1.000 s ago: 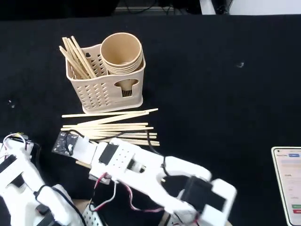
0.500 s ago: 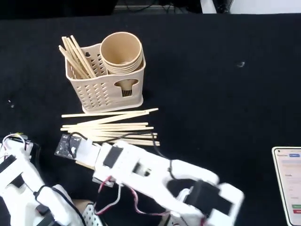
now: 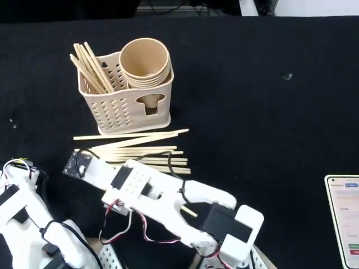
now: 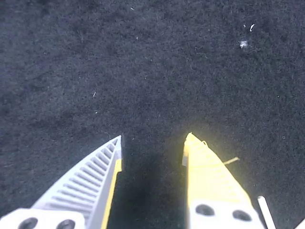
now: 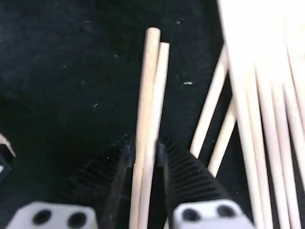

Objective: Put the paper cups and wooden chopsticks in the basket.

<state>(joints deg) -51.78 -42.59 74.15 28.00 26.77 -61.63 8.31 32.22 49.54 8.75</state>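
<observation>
Closest to me, at the near left corner of the black cloth-covered table [image 3: 269, 112], the left arm's gripper [image 4: 152, 143] hangs over bare cloth with its jaws apart and nothing between them. Just beside it along the near edge, the white right arm [image 3: 157, 196] stretches low across the table toward the left. Its gripper [image 5: 143, 148] has its jaws clamped on a pair of pale wooden chopsticks [image 5: 151, 86]. The two sticks lie side by side, touching each other. They pass straight through the narrow gap between the ribbed pads and run on well beyond the tips. I can't tell whether this pair is off the cloth or resting on it. Just beside the gripped pair lies the loose spread of wooden chopsticks [image 3: 140, 151], flat on the cloth and roughly parallel to the near edge, a few of them crossing. Behind that spread, toward the far left of the table, stands the beige perforated plastic basket [image 3: 126, 109], upright. A nested stack of tan paper cups [image 3: 145, 59] sits in its right compartment, and a bundle of wooden chopsticks [image 3: 90, 70] leans out of its left one. At the right edge of the table, near the front, lies a phone with a lit screen [image 3: 343, 213].
</observation>
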